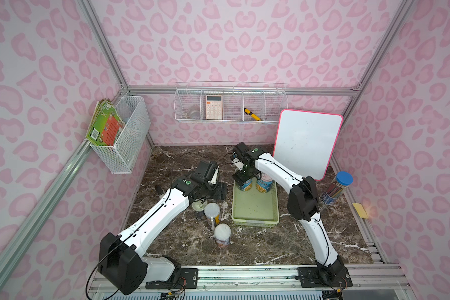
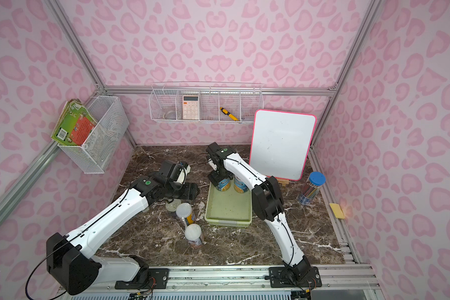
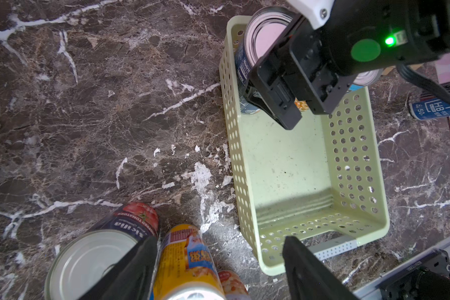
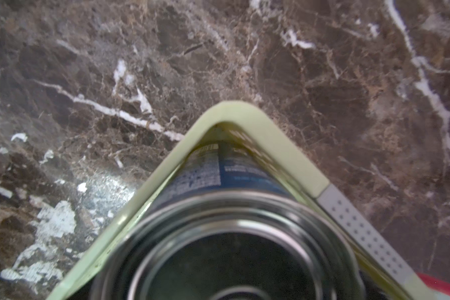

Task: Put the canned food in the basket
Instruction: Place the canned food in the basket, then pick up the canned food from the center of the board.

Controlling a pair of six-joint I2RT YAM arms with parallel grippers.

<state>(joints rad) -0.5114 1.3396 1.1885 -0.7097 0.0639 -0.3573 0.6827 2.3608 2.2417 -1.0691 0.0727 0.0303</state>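
The light-green basket [image 1: 255, 220] [image 2: 227, 220] lies on the marble right of centre. Two blue-labelled cans [image 1: 244, 185] [image 1: 265, 184] stand upright at its far end. My right gripper [image 1: 244, 179] [image 2: 220, 179] straddles the left one from above; one of its fingers [image 3: 283, 109] lies along the can's side. The right wrist view shows only that can's top [image 4: 231, 246] in the basket's corner, so contact is unclear. Left of the basket stand a dark-labelled can [image 1: 199, 206] [image 3: 94, 259] and one orange-yellow and one reddish-labelled can. My left gripper [image 1: 220, 192] [image 3: 220, 240] hovers open above them.
A clear blue-lidded tube of pencils [image 1: 337, 188] stands at the right, a pink-framed whiteboard [image 1: 307, 145] leans at the back right, and a yellow sponge [image 1: 360, 211] lies on the right rail. White wire baskets [image 1: 126, 135] [image 1: 230, 107] hang on the walls.
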